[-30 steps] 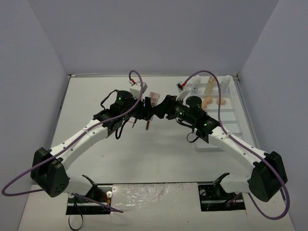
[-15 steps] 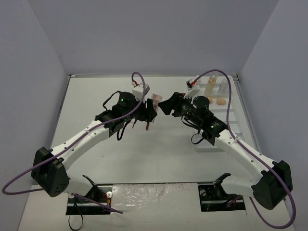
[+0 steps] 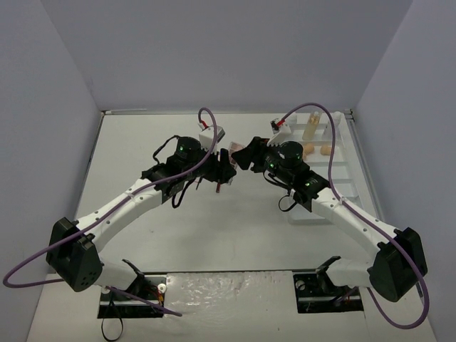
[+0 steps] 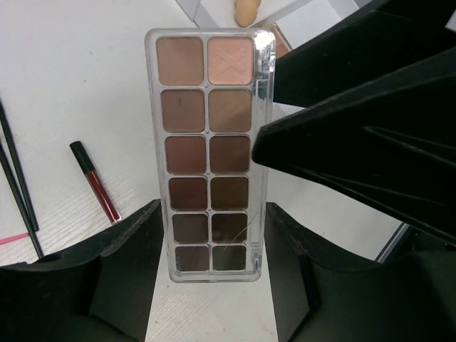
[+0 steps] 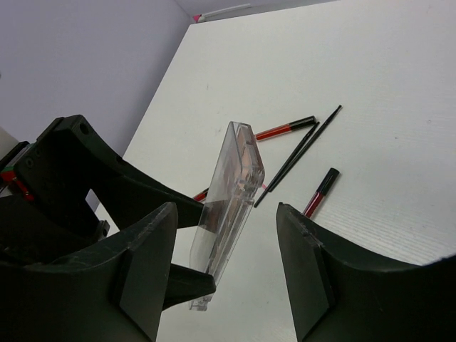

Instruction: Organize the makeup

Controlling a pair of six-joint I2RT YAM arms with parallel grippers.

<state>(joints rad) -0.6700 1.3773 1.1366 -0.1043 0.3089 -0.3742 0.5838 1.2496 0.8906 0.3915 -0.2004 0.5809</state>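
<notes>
Left fingers (image 4: pixel 132 256) grip a palette (image 4: pixel 210 114), open right fingers (image 5: pixel 324 278) flanking it; sponges (image 3: pixel 308 149) sit in the tray (image 3: pixel 345 182) behind, lip tubes (image 4: pixel 96 182) and brushes (image 5: pixel 299 155) wait below on the worktop (image 5: pixel 385 85).

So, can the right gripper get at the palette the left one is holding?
Probably yes. The right gripper is open and faces the palette, whose upper end stands free above the left gripper, with nothing between them.

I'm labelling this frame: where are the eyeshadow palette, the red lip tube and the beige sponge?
eyeshadow palette (image 4: pixel 210 157), left wrist view, middle pans.
red lip tube (image 4: pixel 102 195), left wrist view, red barrel.
beige sponge (image 4: pixel 247 10), left wrist view, rounded body.
</notes>
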